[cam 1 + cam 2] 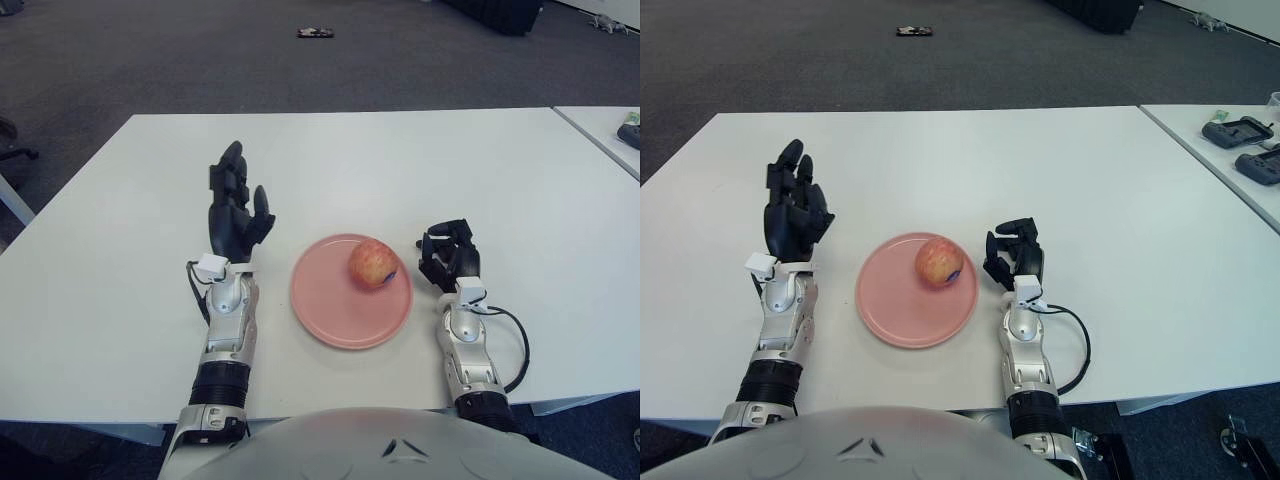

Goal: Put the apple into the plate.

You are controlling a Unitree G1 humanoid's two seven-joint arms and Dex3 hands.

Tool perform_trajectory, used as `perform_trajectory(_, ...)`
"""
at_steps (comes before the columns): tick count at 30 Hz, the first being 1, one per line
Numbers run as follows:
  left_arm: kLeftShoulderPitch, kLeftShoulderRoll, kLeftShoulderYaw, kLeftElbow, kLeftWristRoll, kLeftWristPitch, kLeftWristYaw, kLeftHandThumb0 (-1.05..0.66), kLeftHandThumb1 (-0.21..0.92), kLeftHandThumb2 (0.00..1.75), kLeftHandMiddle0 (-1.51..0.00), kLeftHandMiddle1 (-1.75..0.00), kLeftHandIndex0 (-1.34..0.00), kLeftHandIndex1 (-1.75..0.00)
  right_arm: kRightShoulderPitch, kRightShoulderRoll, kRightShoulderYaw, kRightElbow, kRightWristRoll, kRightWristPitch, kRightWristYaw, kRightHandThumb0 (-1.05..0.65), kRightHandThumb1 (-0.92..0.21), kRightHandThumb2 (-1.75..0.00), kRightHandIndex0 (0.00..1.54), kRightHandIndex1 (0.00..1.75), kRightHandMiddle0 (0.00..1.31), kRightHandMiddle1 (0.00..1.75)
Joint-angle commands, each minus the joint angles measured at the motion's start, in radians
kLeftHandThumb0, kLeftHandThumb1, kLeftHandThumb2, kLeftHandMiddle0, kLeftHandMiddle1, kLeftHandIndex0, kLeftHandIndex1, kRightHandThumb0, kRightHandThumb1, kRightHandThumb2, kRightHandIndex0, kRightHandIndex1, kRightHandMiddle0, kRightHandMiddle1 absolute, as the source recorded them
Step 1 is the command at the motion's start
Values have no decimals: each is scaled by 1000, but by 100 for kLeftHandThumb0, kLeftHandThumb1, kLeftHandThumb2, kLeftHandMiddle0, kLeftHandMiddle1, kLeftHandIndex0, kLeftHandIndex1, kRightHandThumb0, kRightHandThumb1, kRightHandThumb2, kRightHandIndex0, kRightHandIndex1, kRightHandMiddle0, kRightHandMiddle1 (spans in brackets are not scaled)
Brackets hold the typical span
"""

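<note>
Left hand (236,207) upright left of the plate (335,315), fingers released; right hand (449,254) clenched; apple (371,263) on plate.

My left hand (236,205) is up beside the pink plate (330,320), fingers spread and holding nothing. To its right the plate and the apple (372,263) on the plate's far right part are the only things in my way. Ahead of it and to its left the white table (400,150) is bare. My right hand (450,255) shows just past the plate's other edge, fingers curled; bare tabletop runs ahead and right of it.
</note>
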Motion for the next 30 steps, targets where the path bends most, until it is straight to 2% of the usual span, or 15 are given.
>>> perform_trajectory(1, 19, -18, 32, 54, 20, -35, 39, -63, 83, 87, -11, -94, -4, -137, -1, -6, 0, 3, -2, 11, 2, -37, -74, -77, 54, 122, 30, 175)
perform_trajectory(5, 9, -35, 48, 81, 67, -54, 87, -66, 90, 84, -17, -105, -12, -147, -5, -6, -1, 9, 1, 9, 4, -37, -74, -77, 55, 122, 30, 175)
perform_trajectory(14, -7, -47, 67, 152, 81, -85, 121, -68, 92, 88, -27, -124, -18, -165, -12, -10, -4, 26, 6, -5, 6, -37, -75, -77, 54, 123, 29, 175)
perform_trajectory(20, -13, -38, 92, 212, 77, -87, 137, -64, 92, 92, -35, -132, -19, -173, -18, -10, -5, 36, 6, -13, 5, -37, -75, -77, 56, 125, 29, 175)
perform_trajectory(28, -18, -39, 98, 247, 70, -87, 132, -58, 92, 93, -40, -135, -19, -175, -24, -9, -7, 50, 8, -28, 5, -37, -75, -77, 58, 126, 30, 175)
perform_trajectory(30, -15, -36, 95, 255, 74, -86, 125, -47, 92, 73, -44, -129, -20, -175, -26, -9, -8, 54, 11, -32, 7, -37, -75, -77, 58, 126, 30, 175)
